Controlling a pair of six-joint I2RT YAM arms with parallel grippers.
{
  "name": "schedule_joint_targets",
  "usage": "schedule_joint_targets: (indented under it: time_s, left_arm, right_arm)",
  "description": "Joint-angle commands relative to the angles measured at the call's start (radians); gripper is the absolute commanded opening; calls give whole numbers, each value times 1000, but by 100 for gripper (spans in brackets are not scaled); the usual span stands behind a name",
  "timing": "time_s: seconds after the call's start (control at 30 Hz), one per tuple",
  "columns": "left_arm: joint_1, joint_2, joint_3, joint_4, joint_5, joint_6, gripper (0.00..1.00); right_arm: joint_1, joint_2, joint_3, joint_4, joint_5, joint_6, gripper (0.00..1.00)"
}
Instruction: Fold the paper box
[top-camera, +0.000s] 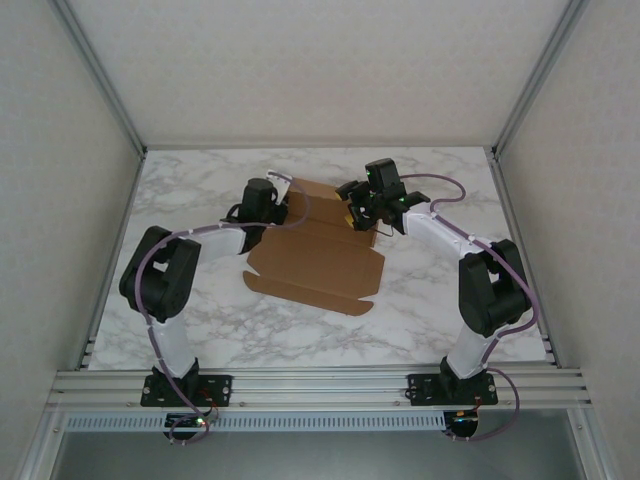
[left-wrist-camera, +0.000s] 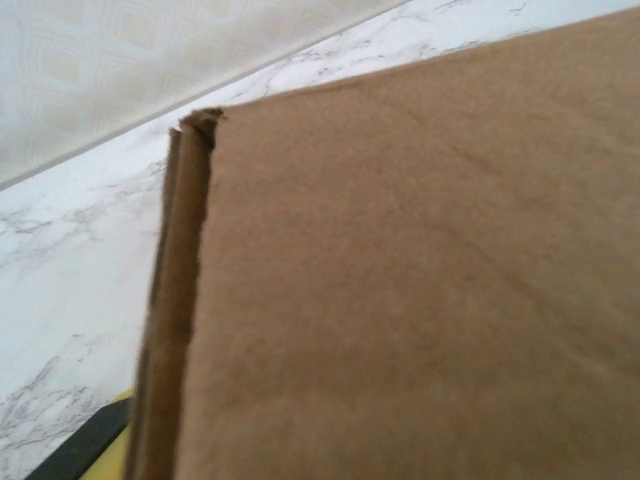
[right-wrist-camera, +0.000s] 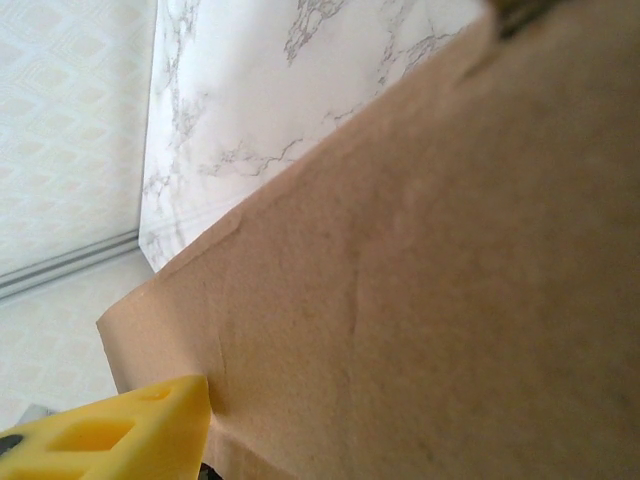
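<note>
the main risk from here, as i am judging it, is the far panel creasing off its score line or springing flat again. both tools are working at its two ends, and if one is pushing harder than the other, the sheet is going to twist or skate across the smooth marble table (top-camera: 440, 300). a thin flap could also be buckling under a fingertip instead of hinging.

the paper box (top-camera: 315, 265) is lying opened out in the middle of the table, its near flap flat toward the arm bases. its far part seems to be tilting up between the tools, though the overhead view is too small to be sure. the left gripper (top-camera: 268, 205) is sitting at the box's far left corner and the right gripper (top-camera: 362, 212) at its far right corner. in the right wrist view a yellow finger (right-wrist-camera: 120, 435) is sitting right at the cardboard. whether either gripper is clamping the board or standing released, i cannot tell.
</note>
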Motion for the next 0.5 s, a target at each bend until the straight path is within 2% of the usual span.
schedule_joint_targets:
  time_s: [0.0, 0.2, 0.47]
  left_arm:
    - [-13, 47, 55, -101, 8, -40, 21]
    - [-15, 53, 75, -124, -65, -83, 1]
    - [-29, 61, 99, -166, -163, -178, 0]
  right_arm:
    - [14, -6, -9, 1, -17, 11, 61]
    - [15, -14, -14, -3, -10, 17, 61]
    - [22, -25, -25, -4, 17, 40, 61]
